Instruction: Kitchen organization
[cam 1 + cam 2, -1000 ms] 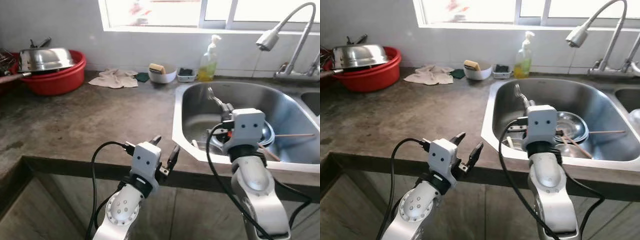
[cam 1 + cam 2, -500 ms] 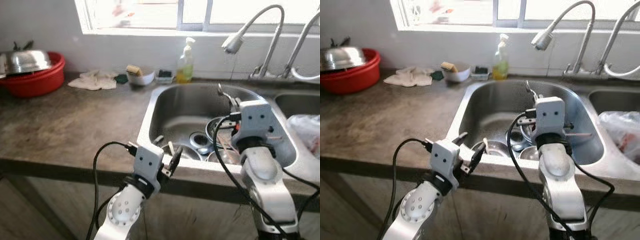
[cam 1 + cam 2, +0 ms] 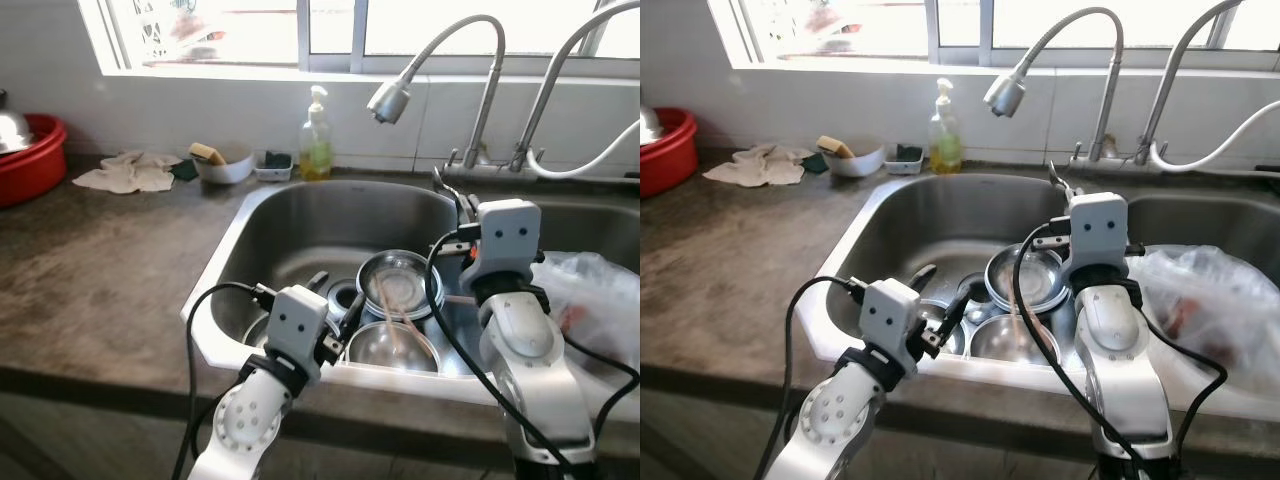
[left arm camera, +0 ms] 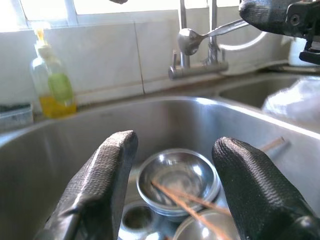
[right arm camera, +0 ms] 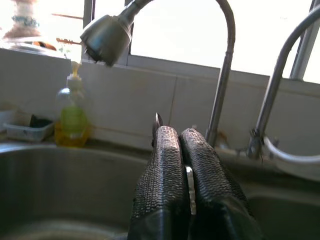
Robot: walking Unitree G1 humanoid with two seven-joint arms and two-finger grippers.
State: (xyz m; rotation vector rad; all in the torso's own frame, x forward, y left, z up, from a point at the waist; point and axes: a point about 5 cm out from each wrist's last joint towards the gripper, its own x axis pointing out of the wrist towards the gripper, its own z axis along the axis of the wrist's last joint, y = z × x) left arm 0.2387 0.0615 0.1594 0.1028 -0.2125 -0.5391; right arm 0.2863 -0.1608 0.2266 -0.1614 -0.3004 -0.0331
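From the head views, the red basin (image 3: 25, 155) at the far left is cut off by the frame edge, and the right tool (image 3: 1060, 182) is mostly hidden behind its own white wrist block, so from here only the dark fingertips and the bowl end of a metal spoon (image 3: 1057, 180) show sticking up past it. The left tool (image 3: 333, 303) hangs over the near rim of the sink (image 3: 225, 270), its fingers spread wide, with stacked steel bowls (image 3: 400, 283) and thin chopsticks (image 3: 390, 310) lying just beyond and below it. A crumpled plastic bag (image 3: 1205, 300) fills the second basin, its contents too blurred to name. On the surface (image 3: 90, 260) by the window sit a cloth (image 3: 128, 172), a white bowl (image 3: 224, 165) with a sponge and a soap bottle (image 3: 316, 148); its label cannot be read. In the left wrist view, the wide-apart fingers (image 4: 102, 185) frame a steel bowl, with the spoon held high beside the taps. In the right wrist view, the fingers (image 5: 167, 170) are pressed together on the spoon, whose tip peeks above them, under the faucet head (image 5: 107, 32).
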